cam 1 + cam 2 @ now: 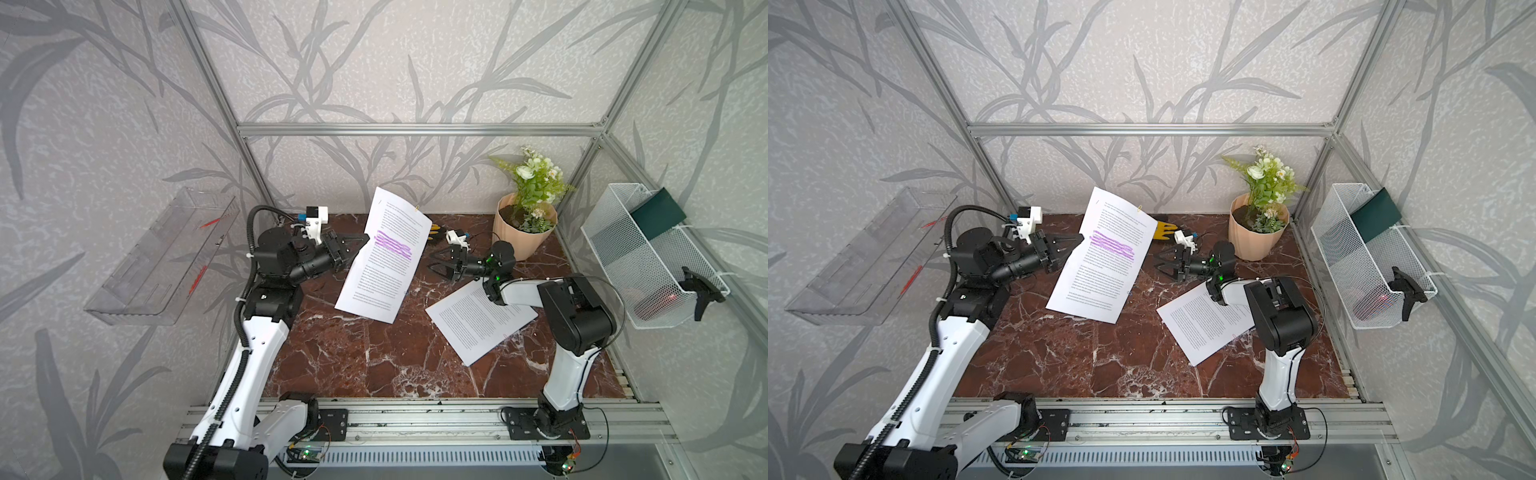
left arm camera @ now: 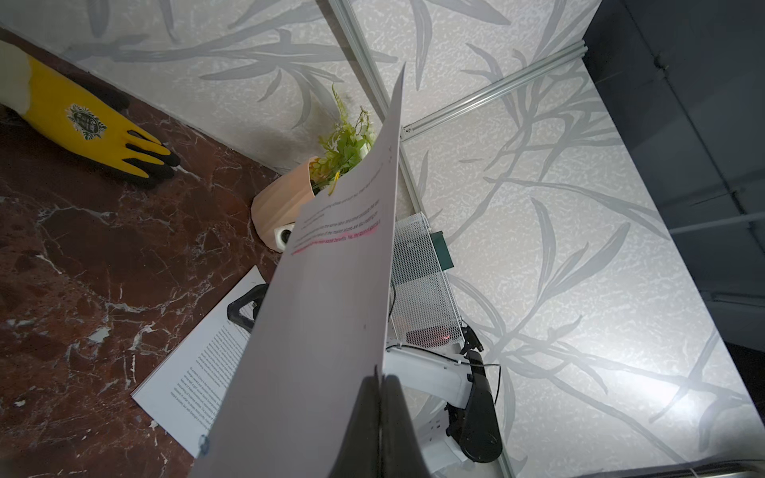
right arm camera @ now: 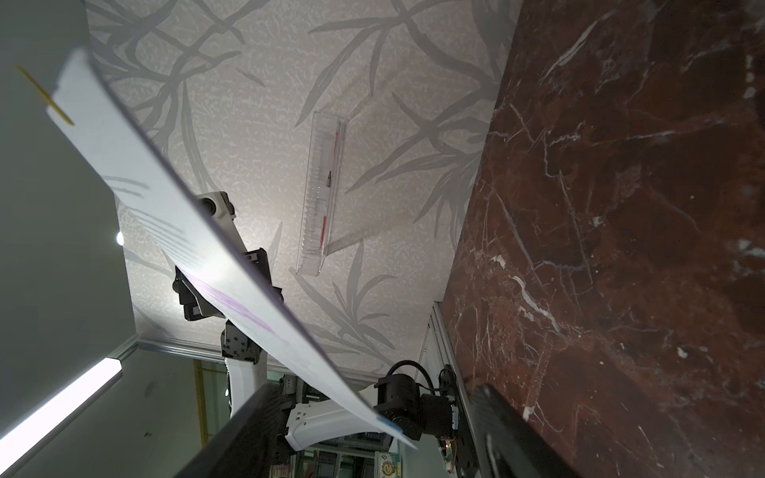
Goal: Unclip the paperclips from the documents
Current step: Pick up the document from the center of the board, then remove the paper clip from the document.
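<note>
The gold paperclip (image 1: 417, 209) sits on the top edge of the highlighted document (image 1: 382, 257); a bluish paperclip (image 3: 388, 423) holds the same sheets low on their right edge. This document is held clear of the surface (image 1: 353, 357), tilted, with its printed face showing in both top views. The left claw (image 1: 365, 241) is clamped together on the document's left edge. The right claw (image 1: 434, 262) has its fingers well apart just beside the right edge; in the right wrist view the corner with the bluish paperclip lies between them, touching neither. The unmarked document (image 1: 478, 324) lies flat on the surface, partly under the right arm. A yellow glove (image 2: 91, 124) lies behind the raised sheets near the back wall; a potted plant (image 1: 525, 224) stands in the far right corner.
</note>
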Available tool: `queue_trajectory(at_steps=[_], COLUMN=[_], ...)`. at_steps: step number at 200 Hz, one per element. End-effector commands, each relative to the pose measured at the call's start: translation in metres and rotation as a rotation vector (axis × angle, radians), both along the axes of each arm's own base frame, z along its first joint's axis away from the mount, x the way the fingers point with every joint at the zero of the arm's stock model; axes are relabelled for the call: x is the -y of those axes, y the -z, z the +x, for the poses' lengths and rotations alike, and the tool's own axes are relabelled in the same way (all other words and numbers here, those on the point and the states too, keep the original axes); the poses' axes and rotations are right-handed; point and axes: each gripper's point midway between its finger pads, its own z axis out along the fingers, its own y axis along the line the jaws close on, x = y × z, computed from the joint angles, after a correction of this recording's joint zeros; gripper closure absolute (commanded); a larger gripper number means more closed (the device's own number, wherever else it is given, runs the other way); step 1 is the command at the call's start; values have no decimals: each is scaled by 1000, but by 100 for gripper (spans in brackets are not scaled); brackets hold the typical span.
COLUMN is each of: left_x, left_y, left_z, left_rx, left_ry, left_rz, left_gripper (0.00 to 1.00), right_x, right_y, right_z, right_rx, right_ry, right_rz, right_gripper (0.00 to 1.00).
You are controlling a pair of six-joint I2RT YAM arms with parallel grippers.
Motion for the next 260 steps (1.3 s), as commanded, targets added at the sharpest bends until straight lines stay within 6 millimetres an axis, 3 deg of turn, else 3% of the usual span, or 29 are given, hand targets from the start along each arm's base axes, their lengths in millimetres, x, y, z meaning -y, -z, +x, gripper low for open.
queue_trajectory(at_steps=[1, 102, 151, 209, 260], left_x=[5, 7, 4, 4, 4], left_y=[-15, -73, -91, -119, -126], left_z=[-16, -9, -12, -17, -19], left_rx=[26, 42, 65, 102, 104], left_ry=[56, 73, 77, 85, 94], left_rz=[26, -94, -110, -138, -144], left_gripper=[100, 100, 100, 100, 100], right_x=[0, -47, -30, -19, -9], right_y=[-32, -65, -59, -82, -88], right_z=[-9, -84, -95, -110, -118], right_rx=[184, 345, 329, 382, 405], right_ry=[-3, -72, 1, 6, 58], right_rz=[59, 124, 114, 145, 159], right_gripper=[27, 31, 33, 33, 32])
